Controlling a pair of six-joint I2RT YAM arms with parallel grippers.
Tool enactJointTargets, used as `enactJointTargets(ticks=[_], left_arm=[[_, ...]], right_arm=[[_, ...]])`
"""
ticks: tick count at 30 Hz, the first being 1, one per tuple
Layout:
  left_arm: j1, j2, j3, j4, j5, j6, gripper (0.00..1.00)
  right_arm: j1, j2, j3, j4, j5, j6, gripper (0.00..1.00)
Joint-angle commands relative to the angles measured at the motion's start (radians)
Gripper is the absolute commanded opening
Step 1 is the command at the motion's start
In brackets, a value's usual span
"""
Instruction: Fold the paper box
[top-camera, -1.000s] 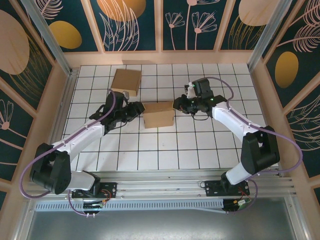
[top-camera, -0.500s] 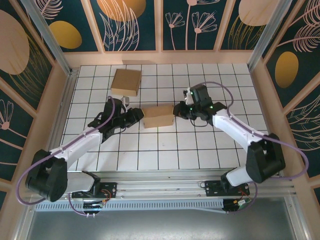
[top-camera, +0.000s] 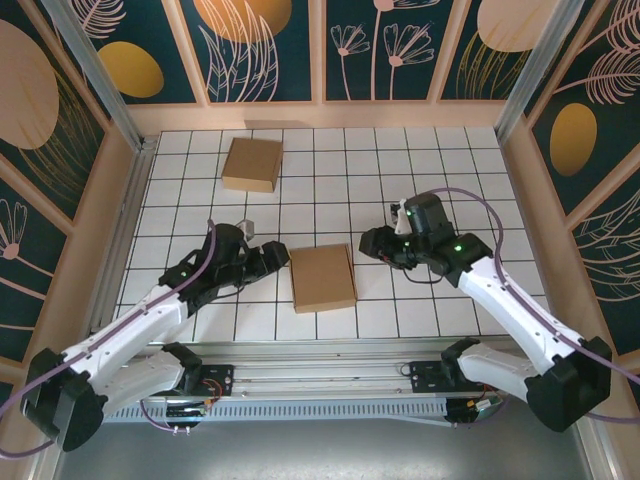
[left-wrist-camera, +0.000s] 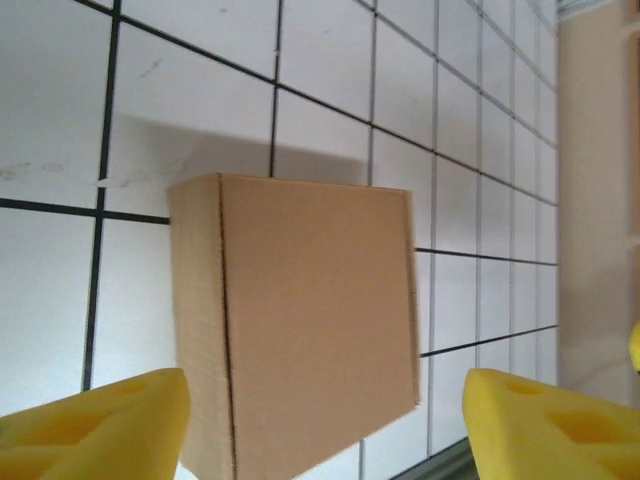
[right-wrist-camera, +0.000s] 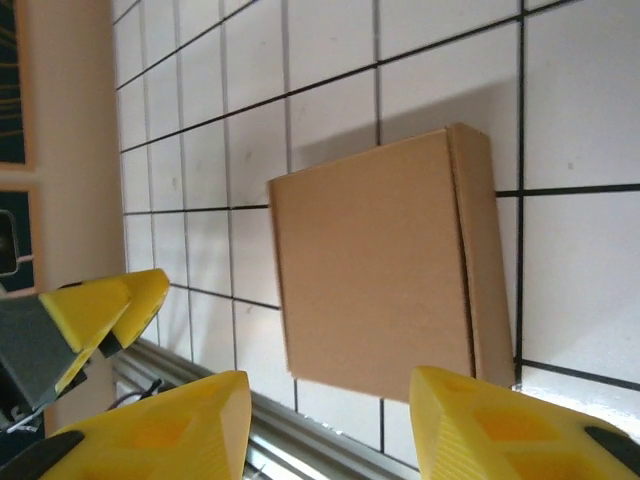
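Top external: paper box (top-camera: 322, 277) lies flat between left gripper (top-camera: 283, 257) and right gripper (top-camera: 366, 243) (both spread apart, holding nothing).

Closed brown paper box (top-camera: 323, 277) lying flat, front centre; second box (top-camera: 251, 164) far back left.

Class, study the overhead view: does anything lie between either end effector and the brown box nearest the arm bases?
Nothing visible does. The left end effector and right end effector flank the brown box, with just gridded table surface in the gaps. The second box sits far back on the left, out of the way.
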Motion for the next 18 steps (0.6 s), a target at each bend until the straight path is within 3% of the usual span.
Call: enactJointTargets(ticks=[1,7,10,14,16,18], left_arm=[[0.002,0.102,-0.047,0.060,0.023,0.015,0.77],[-0.001,0.250,-0.134,0.313,0.152,-0.010,0.73],[-0.003,0.325,-0.147,0.400,0.198,0.003,0.63],[-0.005,0.415,-0.133,0.490,0.222,-0.004,0.40],[-0.004,0.472,-0.106,0.525,0.220,-0.018,0.35],[-0.005,0.535,-0.048,0.516,0.194,-0.015,0.33]], right_arm=[[0.011,0.061,-0.122,0.165,-0.036,0.089,0.49],[0.087,0.210,-0.210,0.347,-0.046,0.088,0.52],[0.111,0.292,-0.207,0.390,-0.036,0.079,0.50],[0.132,0.381,-0.204,0.489,-0.021,0.127,0.32],[0.132,0.405,-0.198,0.523,0.004,0.149,0.24],[0.119,0.424,-0.181,0.541,0.044,0.159,0.23]])
